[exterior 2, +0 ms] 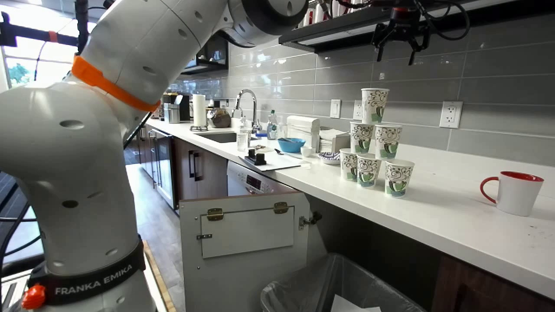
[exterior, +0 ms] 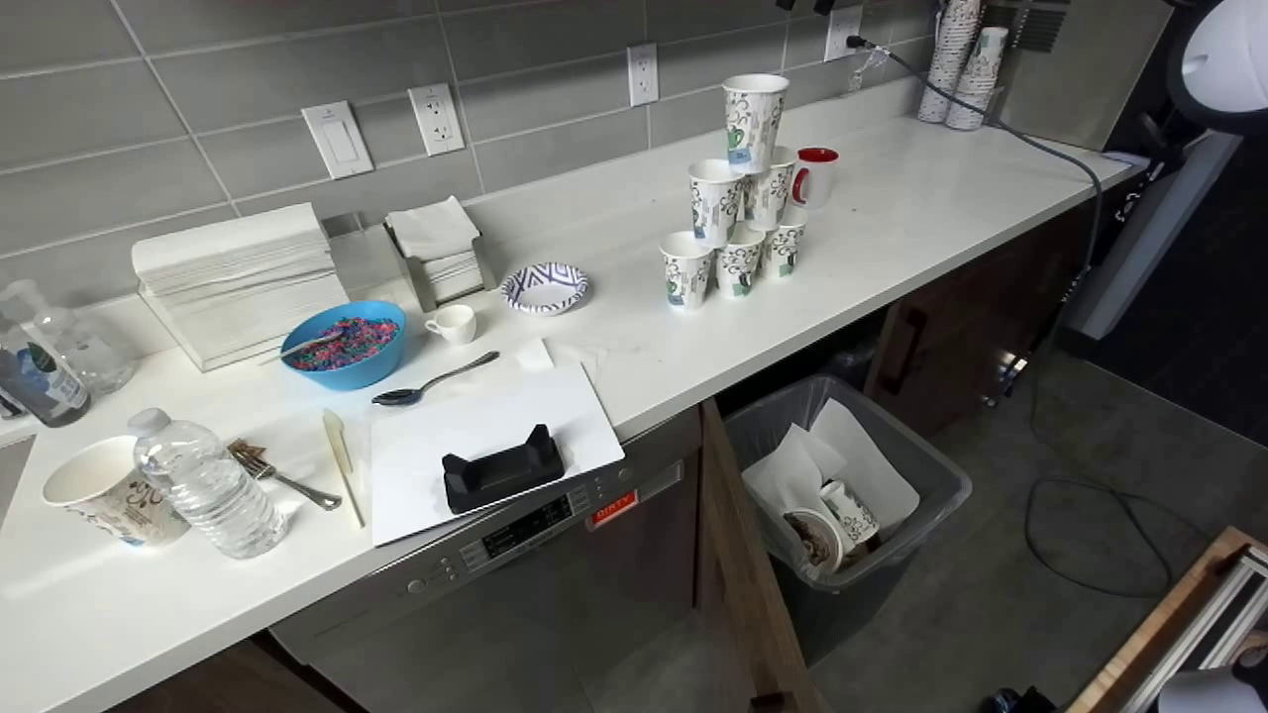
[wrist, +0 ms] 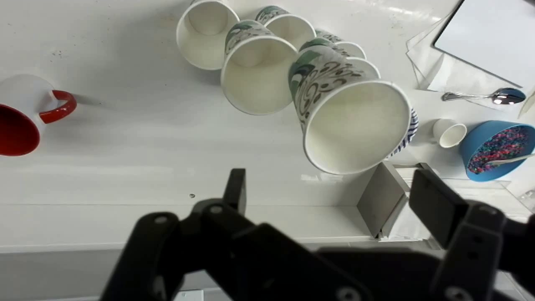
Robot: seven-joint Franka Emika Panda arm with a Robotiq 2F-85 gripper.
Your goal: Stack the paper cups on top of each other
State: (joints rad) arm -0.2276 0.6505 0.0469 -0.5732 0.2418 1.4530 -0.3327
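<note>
Grey tiled wall (exterior 2: pixel 338 78) behind a white counter (exterior 2: pixel 455 195). Left to right, in an exterior view: robot arm (exterior 2: pixel 130 52); blue bowl (exterior 2: pixel 295 148); patterned bowl (exterior 2: pixel 328 161); then six paper cups (exterior 2: pixel 386 141) on the counter, mouths up, piled three, two, one. Gripper (exterior 2: pixel 395 58), jaws spread wide, hangs higher than the top cup (exterior 2: pixel 374 106) and apart from it. Farther right, red-lined mug (exterior 2: pixel 518 197), its red handle (exterior 2: pixel 482 188) turned toward the cups.

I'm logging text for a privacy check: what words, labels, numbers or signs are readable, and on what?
"DIRTY": red sign on the dishwasher.
"FRANKA EMIKA": black band on the robot arm.
Too small or blurred: bottle label, dishwasher display, any lettering on the paper cups.
</note>
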